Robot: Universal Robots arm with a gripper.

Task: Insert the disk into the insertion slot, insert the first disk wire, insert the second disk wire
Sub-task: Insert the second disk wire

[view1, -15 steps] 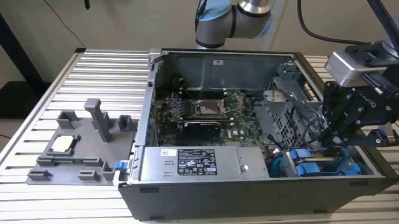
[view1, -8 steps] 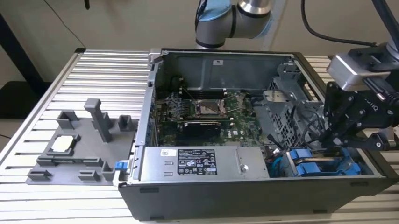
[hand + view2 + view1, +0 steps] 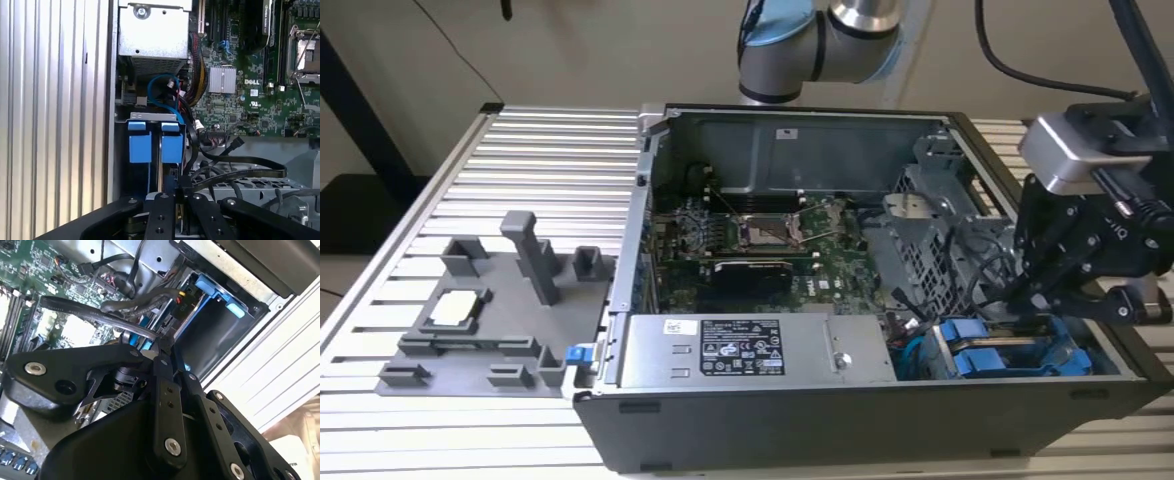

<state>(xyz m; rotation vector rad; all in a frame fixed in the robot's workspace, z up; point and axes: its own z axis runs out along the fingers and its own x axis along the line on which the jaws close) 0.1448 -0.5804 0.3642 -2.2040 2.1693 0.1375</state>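
A: Where does the gripper (image 3: 1067, 285) sit, and how do its fingers stand?

B: It hangs over the corner of the open computer case (image 3: 761, 420) at the exterior view's right. In both wrist views its black metal fingers (image 3: 186, 207) are drawn close together, pinching a dark cable (image 3: 240, 161) that runs off in a long curve toward the motherboard (image 3: 260, 100). The contact point is partly hidden by the linkage, so the exact grip is hard to make out.

A: And the disk?

B: The disk (image 3: 150, 145) is in its slot just beyond the fingertips. Only its end shows: two bright blue plastic carrier tabs side by side, flat and rectangular, facing out of the bay, with the long axis running back into the metal cage. In the exterior view the same blue tabs (image 3: 987, 350) show in the case's near corner, at that view's right, below the gripper.

A: What lies around it?

B: One thin blue wire (image 3: 160, 95) loops above the tabs. One grey labelled power-supply box (image 3: 754, 350) sits beside the bay. One finned silver heatsink (image 3: 222, 80) stands on the green board. Outside the case, one grey plastic fixture (image 3: 494, 320) with upright posts rests on the ribbed aluminium table (image 3: 547, 150).
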